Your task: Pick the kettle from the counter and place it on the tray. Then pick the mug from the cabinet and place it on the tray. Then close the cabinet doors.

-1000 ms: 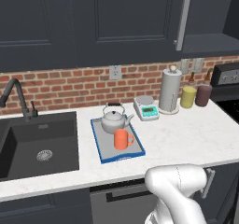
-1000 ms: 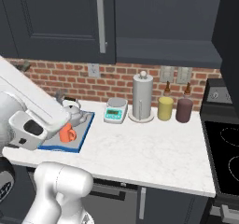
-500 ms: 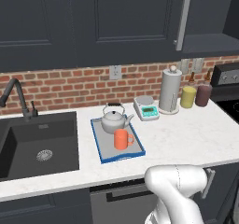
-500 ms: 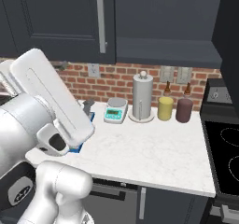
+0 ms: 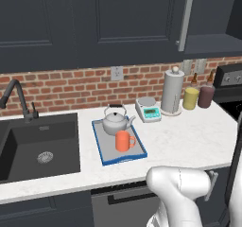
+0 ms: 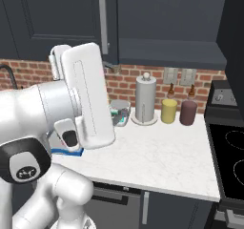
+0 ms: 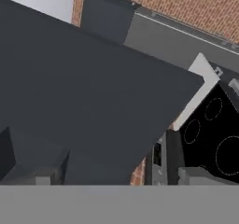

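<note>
The squat silver kettle (image 5: pixel 115 122) and plain orange mug (image 5: pixel 124 141) stand on the blue-rimmed tray (image 5: pixel 107 157) near the counter (image 5: pixel 189 136) middle; the gripper (image 7: pixel 112 174) spreads wide, empty.

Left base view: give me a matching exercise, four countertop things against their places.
Things:
1. kettle
2. mug
3. paper-towel roll
4. faucet

Places:
A. behind the sink, by the brick wall
B. front part of the tray
C. right of the white scale
D. back part of the tray

Pairs: 1-D, 2-B, 3-C, 4-A
</note>
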You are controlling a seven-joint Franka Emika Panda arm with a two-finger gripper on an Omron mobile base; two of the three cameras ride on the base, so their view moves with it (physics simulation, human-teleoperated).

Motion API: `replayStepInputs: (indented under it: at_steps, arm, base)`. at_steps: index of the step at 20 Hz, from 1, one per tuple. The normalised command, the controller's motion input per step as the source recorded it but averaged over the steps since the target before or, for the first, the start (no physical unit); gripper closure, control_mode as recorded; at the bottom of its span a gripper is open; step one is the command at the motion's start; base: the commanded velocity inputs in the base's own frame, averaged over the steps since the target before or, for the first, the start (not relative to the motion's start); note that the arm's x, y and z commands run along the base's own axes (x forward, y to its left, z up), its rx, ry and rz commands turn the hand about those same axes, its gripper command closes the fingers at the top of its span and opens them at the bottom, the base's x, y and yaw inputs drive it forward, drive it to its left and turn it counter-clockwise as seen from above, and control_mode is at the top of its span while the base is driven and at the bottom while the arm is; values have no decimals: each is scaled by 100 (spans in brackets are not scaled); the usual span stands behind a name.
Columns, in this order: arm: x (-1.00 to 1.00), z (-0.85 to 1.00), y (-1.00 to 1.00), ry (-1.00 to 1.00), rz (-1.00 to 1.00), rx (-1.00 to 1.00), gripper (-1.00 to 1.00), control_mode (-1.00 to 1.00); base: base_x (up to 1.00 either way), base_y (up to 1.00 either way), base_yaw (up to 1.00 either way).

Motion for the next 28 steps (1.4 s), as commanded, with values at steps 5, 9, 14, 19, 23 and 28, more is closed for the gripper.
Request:
replayStepInputs:
  at_steps: [5, 9, 14, 19, 23, 28]
  arm:
    - [3, -5, -91, 0, -17, 23, -100, -100]
    - [3, -23, -72, 0, -15, 9, -100, -100]
    - [-3, -22, -46, -13, -27, 0, -100, -100]
    - [-29, -2, -52, -11, -28, 0, -100, -100]
    - [-41, 0, -52, -12, -22, 0, -100, -100]
    - [-61, 0, -36, -10, -15, -1, -100, -100]
  base:
    - [0, 0, 0]
    - [0, 0, 0]
    - [0, 0, 0]
    - [0, 0, 0]
    - [0, 0, 0]
    - [0, 0, 0]
